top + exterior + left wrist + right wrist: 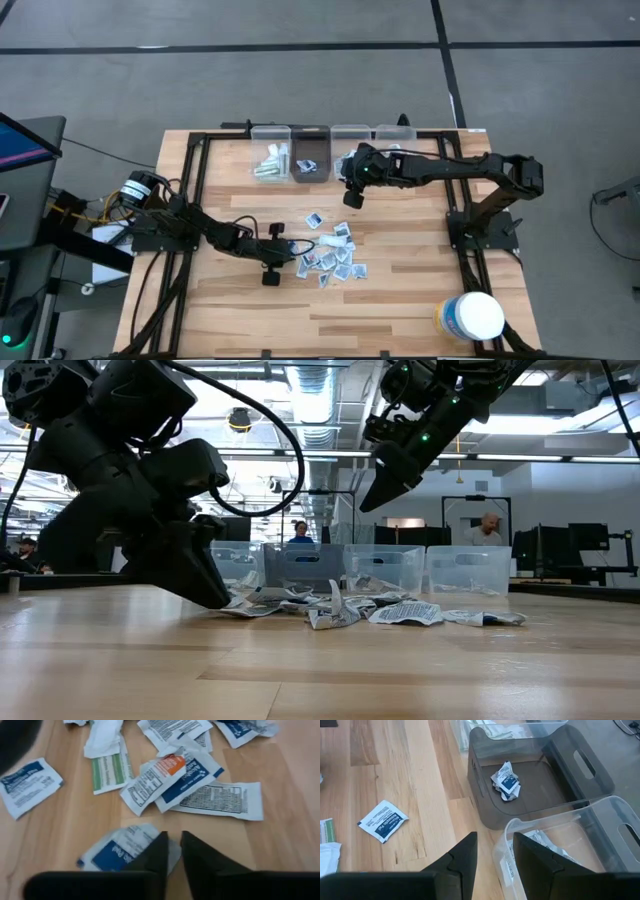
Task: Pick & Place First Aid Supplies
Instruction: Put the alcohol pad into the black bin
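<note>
Many flat white-and-blue paper packets (330, 255) lie mid-tabletop; left gripper (173, 851), at their nine o'clock, pinches a blue-printed packet (120, 855). Right gripper (494, 847), empty, fingers apart, hovers above clear plastic bins (350, 135).

Left end effector (172, 851) low, right end effector (495, 851) raised.

Flat packets (330, 255) — scattered mid-table, perhaps overlapping
</note>
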